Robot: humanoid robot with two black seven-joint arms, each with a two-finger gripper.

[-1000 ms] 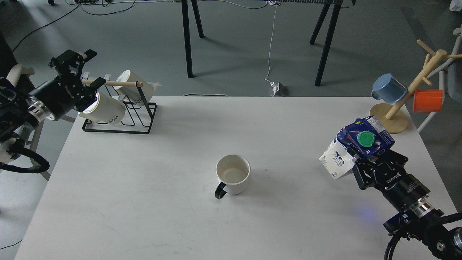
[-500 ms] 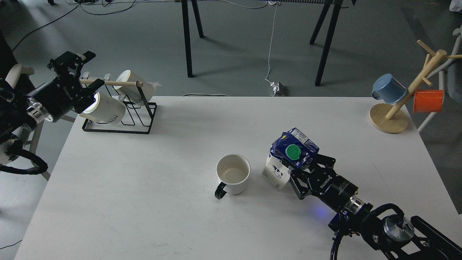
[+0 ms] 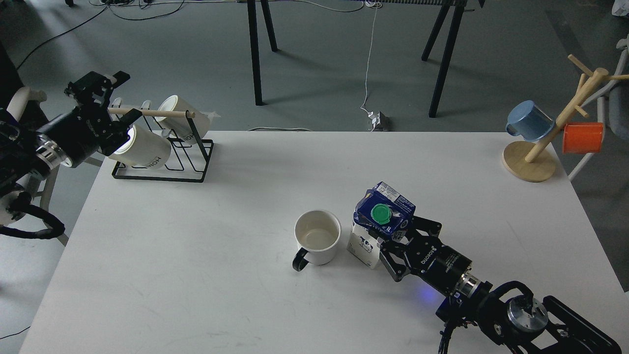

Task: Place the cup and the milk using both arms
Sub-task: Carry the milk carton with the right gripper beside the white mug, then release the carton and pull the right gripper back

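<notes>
The white round mug with a black loop handle (image 3: 317, 237) stands upright and free near the middle of the white tabletop (image 3: 196, 275), so the cup's half of the job looks finished. The blue and white gable-top milk carton with a round green cap (image 3: 377, 223) stands just right of the mug, a narrow gap between them, its base at or nearly on the surface. The right end effector (image 3: 388, 248) is opening around the carton's lower body; letting go and backing away appears to be all that is left. The left end effector (image 3: 110, 101) hangs at the far left corner beside the black wire rack with cream mugs (image 3: 162, 142), fingers spread and holding nothing. Open tabletop lies to the right and near side of the carton for a retreat; the mug crowds its left. The wooden mug tree (image 3: 540, 142) sits well apart at the far right edge.
</notes>
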